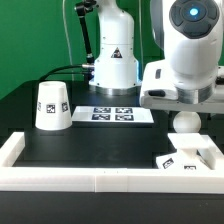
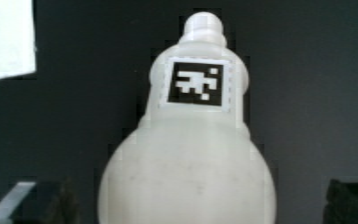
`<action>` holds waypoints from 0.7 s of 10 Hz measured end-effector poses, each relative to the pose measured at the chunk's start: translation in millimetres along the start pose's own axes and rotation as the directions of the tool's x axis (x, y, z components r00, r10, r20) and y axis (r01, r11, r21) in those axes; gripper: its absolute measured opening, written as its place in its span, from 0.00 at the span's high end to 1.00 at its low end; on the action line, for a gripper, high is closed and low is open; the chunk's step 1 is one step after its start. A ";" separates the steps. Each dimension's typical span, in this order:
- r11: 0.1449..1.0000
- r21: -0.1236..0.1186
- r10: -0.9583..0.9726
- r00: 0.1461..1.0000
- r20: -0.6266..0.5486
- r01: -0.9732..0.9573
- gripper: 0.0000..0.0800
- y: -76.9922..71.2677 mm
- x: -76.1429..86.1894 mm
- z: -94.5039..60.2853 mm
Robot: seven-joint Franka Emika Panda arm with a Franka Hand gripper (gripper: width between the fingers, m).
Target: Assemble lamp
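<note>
The white bulb fills the wrist view, its wide body between my fingers and its narrow tagged end pointing away. My gripper is open: the dark fingers stand at either side with a gap to the bulb. In the exterior view the gripper sits low over the bulb's round head at the exterior view's right. The flat square base lies just in front of it. The tapered shade stands at the exterior view's left.
The marker board lies at the back middle. A white raised wall runs along the front and left of the black table. The robot's base stands behind. A white patch shows at the wrist view's edge.
</note>
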State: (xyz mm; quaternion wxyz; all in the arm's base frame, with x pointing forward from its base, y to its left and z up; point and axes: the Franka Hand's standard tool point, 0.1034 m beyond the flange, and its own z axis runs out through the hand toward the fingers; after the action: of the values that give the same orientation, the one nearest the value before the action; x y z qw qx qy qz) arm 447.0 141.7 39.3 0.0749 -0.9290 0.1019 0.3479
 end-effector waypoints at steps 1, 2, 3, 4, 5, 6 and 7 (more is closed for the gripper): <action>1.000 0.003 -0.001 1.000 0.000 0.001 0.13 2.1 0.5 0.8; 1.000 0.003 0.002 1.000 0.001 -0.002 0.13 3.5 0.4 2.6; 1.000 0.001 0.005 1.000 0.012 -0.005 0.13 5.0 -0.3 4.8; 1.000 0.000 0.010 1.000 0.023 -0.010 0.13 7.7 0.8 7.9; 1.000 0.000 0.014 1.000 0.025 -0.014 0.13 9.7 1.8 9.4; 1.000 -0.004 0.019 0.998 0.061 -0.019 0.13 12.4 -0.3 13.3; 1.000 -0.007 0.022 0.995 0.095 -0.022 0.13 12.0 1.8 15.6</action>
State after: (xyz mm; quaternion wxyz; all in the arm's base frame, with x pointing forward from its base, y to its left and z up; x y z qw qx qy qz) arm 435.6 133.1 25.7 0.0731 -0.9105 0.1074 0.3927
